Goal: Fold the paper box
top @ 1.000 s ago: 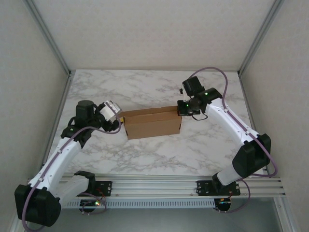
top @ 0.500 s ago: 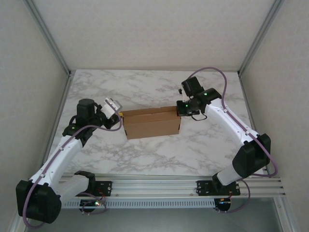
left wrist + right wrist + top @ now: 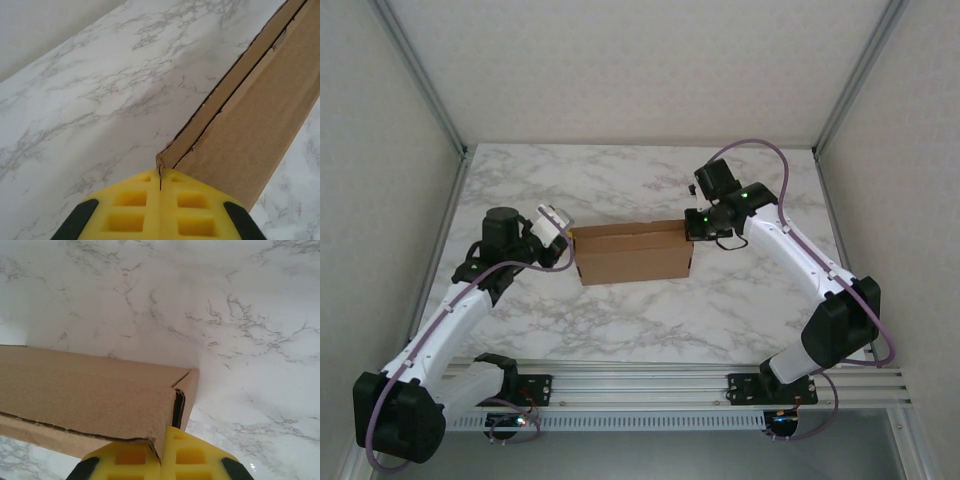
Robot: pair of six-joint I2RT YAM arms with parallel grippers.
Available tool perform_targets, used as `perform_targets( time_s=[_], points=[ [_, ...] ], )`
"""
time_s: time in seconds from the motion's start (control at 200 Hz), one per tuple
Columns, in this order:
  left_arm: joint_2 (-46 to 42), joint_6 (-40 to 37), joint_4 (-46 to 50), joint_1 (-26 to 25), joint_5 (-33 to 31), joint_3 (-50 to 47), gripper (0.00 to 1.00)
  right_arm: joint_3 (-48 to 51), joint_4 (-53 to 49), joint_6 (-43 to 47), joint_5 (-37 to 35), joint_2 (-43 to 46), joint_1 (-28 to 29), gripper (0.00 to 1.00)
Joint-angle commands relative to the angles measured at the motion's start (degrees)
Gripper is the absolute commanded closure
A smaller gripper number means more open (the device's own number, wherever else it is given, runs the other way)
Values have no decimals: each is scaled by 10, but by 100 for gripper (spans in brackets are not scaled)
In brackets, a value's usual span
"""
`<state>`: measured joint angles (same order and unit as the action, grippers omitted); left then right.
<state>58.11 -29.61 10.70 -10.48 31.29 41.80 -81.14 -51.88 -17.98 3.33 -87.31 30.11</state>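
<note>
The box (image 3: pixel 632 254) sits in the middle of the table (image 3: pixel 620 320). The left gripper (image 3: pixel 160 176) pinches one corner tight, and the right gripper (image 3: pixel 161 442) pinches the other end. If they pull apart, the cardboard could rip or slip out.

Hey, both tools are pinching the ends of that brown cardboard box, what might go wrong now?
The left tool grips only a thin corner edge of the plain brown cardboard box, so it may slip free. The right tool pinches a flap corner; pulling apart could tear or crease it.
</note>
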Motion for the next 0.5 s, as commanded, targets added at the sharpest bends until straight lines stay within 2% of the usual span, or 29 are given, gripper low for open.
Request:
perform_targets(
  time_s=[0.0, 0.32, 0.406, 0.496],
  points=[
    [-8, 47, -20, -7, 1, 6, 100, -6, -4, 3, -8, 8, 7, 99],
    [20, 243, -47, -42, -19, 26, 100, -10, 5, -16, -1, 2, 11, 100],
    [30, 292, -45, -54, -41, 40, 100, -21, 0, -32, 13, -9, 12, 100],
    [37, 353, -41, -58, -103, 46, 100, -33, -6, -48, 20, -15, 12, 100]
  ],
)
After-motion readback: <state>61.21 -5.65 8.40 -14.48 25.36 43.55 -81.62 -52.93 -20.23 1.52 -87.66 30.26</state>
